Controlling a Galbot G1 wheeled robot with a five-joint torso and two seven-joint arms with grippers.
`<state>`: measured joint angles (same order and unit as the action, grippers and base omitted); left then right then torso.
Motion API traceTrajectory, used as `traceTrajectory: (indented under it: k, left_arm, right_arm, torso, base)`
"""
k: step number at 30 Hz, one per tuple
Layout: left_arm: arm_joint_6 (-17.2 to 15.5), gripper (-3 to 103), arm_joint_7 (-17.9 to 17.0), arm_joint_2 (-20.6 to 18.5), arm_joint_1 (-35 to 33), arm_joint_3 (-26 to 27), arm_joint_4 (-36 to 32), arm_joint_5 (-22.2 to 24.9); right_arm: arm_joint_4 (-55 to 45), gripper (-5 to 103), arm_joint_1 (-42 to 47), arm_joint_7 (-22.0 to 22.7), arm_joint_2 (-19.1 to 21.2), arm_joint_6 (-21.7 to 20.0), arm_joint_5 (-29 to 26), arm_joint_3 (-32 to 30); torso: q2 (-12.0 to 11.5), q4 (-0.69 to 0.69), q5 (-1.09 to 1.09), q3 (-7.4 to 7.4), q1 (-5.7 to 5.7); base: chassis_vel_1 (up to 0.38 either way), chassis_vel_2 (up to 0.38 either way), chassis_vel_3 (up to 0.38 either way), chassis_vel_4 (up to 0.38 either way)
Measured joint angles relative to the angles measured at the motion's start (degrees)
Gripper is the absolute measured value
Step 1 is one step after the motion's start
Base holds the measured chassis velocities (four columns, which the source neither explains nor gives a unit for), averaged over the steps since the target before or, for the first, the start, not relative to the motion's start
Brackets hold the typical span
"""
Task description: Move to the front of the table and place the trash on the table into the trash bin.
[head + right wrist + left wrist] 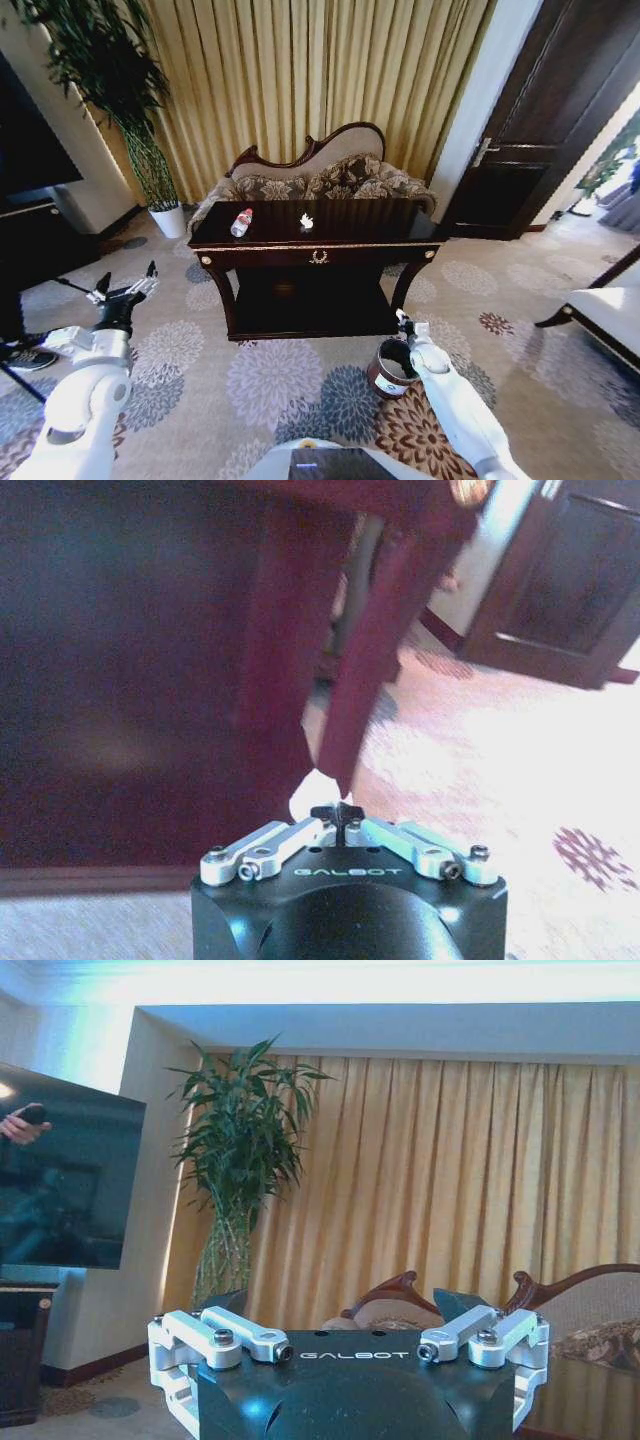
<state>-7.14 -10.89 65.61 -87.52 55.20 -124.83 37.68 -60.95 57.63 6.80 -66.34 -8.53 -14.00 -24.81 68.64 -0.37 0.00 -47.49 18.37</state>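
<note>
Clear plastic, red-capped: the bottle [241,222] lies on the far-left part of the table [330,246], its long axis slanting away from the robot, a white scrap [307,220] near the middle. The left gripper [126,282], fingers spread wide, hangs over the carpet near and left of the table, so the bottle lies forward and to its right (this looks the nearer arm). The right gripper [403,322], fingers pressed together, sits low, touching or just beside the trash bin [390,367].
</note>
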Motion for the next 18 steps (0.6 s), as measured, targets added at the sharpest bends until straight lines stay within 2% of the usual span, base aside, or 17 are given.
traceTrajectory:
  k: [6, 16, 17, 18]
  left_arm:
    - [0.21, 100, 0.01, -0.34, -0.25, 0.58, 0.51, 0.34]
    - [0.53, 100, 0.12, -0.18, 0.03, 0.41, 1.32, 0.17]
    - [0.71, 100, 0.19, -0.19, -0.06, 0.45, 1.34, 0.18]
    - [0.85, 100, 0.24, -0.25, -0.22, 0.52, 1.34, 0.21]
  right_arm:
    - [6.13, 0, -0.17, 0.0, 0.73, 1.53, 1.12, 0.19]
    - [7.02, 0, -0.07, 0.0, -0.79, 1.69, 1.78, 0.16]
    - [6.88, -2, -0.12, 0.0, -0.92, 1.69, 1.79, 0.16]
    - [6.63, 2, -0.13, 0.0, -1.01, 1.69, 1.79, 0.16]
  torso:
    - [0.0, -0.01, -0.01, 0.0, 0.0]
    - [0.0, 0.01, 0.0, 0.0, 0.0]
    - [0.0, 0.0, 0.0, 0.0, 0.0]
    - [0.0, 0.0, 0.0, 0.0, 0.01]
  base:
    - [0.0, 0.0, 0.0, 0.0]
    - [0.0, 0.0, 0.0, 0.0]
    - [0.0, 0.0, 0.0, 0.0]
    - [0.0, 0.0, 0.0, 0.0]
